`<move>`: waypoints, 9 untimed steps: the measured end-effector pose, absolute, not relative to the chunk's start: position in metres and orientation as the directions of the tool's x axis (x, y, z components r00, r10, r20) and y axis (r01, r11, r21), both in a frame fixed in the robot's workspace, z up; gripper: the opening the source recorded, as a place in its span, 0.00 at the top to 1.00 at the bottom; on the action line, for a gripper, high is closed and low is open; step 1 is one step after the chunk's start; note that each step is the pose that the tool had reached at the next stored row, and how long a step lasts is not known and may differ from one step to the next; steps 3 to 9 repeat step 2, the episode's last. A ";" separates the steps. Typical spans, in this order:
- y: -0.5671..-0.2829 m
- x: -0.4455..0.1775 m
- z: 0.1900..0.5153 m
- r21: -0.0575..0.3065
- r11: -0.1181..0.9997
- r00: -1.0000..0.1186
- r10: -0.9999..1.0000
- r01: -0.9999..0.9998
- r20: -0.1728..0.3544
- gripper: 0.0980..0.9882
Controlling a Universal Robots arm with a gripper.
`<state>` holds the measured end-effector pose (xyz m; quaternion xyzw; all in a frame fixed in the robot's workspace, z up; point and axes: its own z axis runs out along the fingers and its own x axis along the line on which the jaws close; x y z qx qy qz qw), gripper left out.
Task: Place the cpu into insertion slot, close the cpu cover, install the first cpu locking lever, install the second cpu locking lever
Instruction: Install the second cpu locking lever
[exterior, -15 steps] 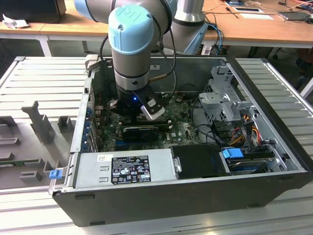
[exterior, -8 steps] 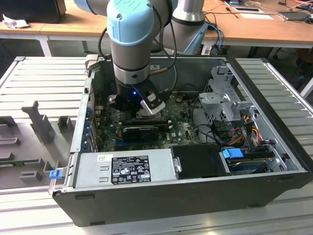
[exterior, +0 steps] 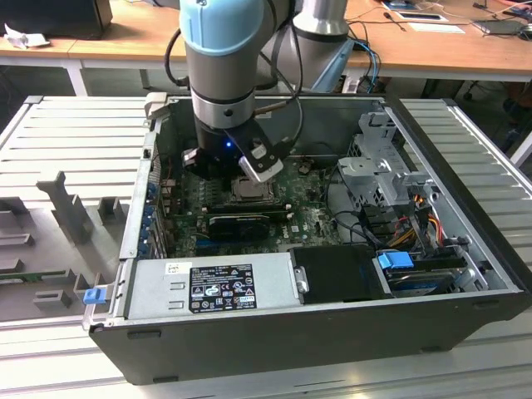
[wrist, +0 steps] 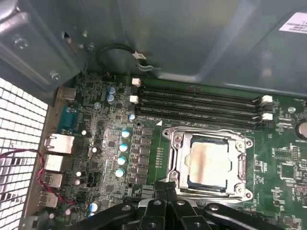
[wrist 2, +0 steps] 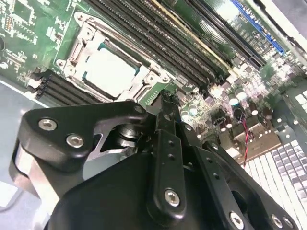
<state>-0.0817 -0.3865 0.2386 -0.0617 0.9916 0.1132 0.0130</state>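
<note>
The cpu (wrist: pixel 208 162) (wrist 2: pixel 109 71), a dull silver square, lies flat in the insertion slot (wrist: pixel 191 181) on the green board. The silver cpu cover (wrist: pixel 179 160) (wrist 2: pixel 85 45) is folded down around it, framing the chip through its cut-out. How the locking levers sit is unclear. My gripper (wrist: pixel 166 185) (wrist 2: pixel 165 101) hangs just off one edge of the socket, its black fingers pressed together with nothing between them. In the exterior view the gripper (exterior: pixel 249 176) is low inside the open computer case, right over the socket (exterior: pixel 249 191).
Long black memory slots (wrist: pixel 201 103) run beside the socket. A black graphics card (exterior: pixel 241 223) lies in front of it, then the power supply (exterior: pixel 212 283). A drive cage (exterior: pixel 382 166) and cables (exterior: pixel 403 224) fill the exterior view's right. The case walls (wrist: pixel 192 38) close in around.
</note>
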 end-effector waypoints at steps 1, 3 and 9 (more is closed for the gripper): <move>-0.386 -0.082 0.239 0.223 0.967 -0.992 -0.119 -0.125 -0.040 0.99; -0.386 -0.082 0.239 0.223 0.967 -0.992 -0.119 -0.125 -0.040 0.99; -0.386 -0.082 0.239 0.223 0.967 -0.992 -0.119 -0.125 -0.040 0.99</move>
